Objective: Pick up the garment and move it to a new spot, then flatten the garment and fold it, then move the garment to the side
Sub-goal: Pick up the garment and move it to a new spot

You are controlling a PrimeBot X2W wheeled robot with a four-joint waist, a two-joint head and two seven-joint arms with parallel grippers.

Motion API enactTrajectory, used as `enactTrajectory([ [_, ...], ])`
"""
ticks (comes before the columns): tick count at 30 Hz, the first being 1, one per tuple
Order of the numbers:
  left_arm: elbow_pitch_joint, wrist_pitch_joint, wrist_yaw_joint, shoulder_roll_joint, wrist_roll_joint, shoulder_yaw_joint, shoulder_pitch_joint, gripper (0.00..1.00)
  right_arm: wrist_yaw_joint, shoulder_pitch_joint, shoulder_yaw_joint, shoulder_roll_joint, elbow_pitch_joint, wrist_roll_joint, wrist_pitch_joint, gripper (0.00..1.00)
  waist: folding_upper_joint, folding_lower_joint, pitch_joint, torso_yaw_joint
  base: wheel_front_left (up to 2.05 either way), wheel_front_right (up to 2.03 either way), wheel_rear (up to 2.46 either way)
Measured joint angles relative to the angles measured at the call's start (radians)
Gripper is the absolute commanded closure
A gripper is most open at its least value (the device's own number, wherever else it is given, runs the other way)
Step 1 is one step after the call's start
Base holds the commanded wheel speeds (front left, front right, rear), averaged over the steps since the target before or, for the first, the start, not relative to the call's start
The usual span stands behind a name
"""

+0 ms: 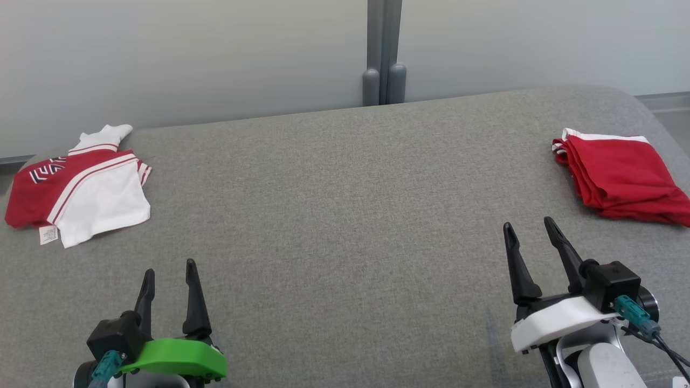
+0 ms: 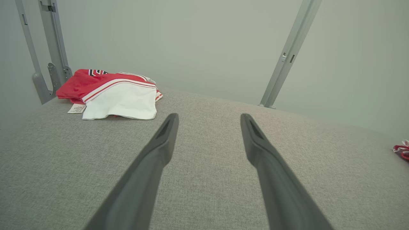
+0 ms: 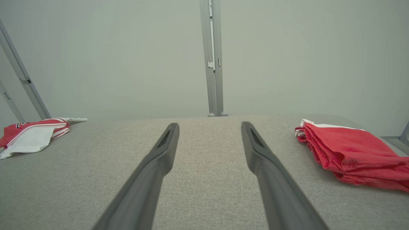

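L gripper & R gripper both gape empty; red-and-white jersey lies rumpled far left on grey table, so prob. best reach w/ L, pinching one loose edge only.

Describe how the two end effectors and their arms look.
Left end effector: two long, tapering black fingers on a black base with a bright green cover and a teal connector. Right end effector: the same fingers, a white cover, a teal plug with black cable, pale grey forearm.
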Motion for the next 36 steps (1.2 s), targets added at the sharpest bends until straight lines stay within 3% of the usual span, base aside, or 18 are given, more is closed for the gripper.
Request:
enactTrajectory([
  [36,-0.007,0.0,0.0,-0.001,0.012,-0.015,-0.007,0.0,0.0,0.025,0.007,0.0,0.005,0.036,-0.014,0.0,0.0,0.0,0.013,0.017,0.0,0.0,0.0],
])
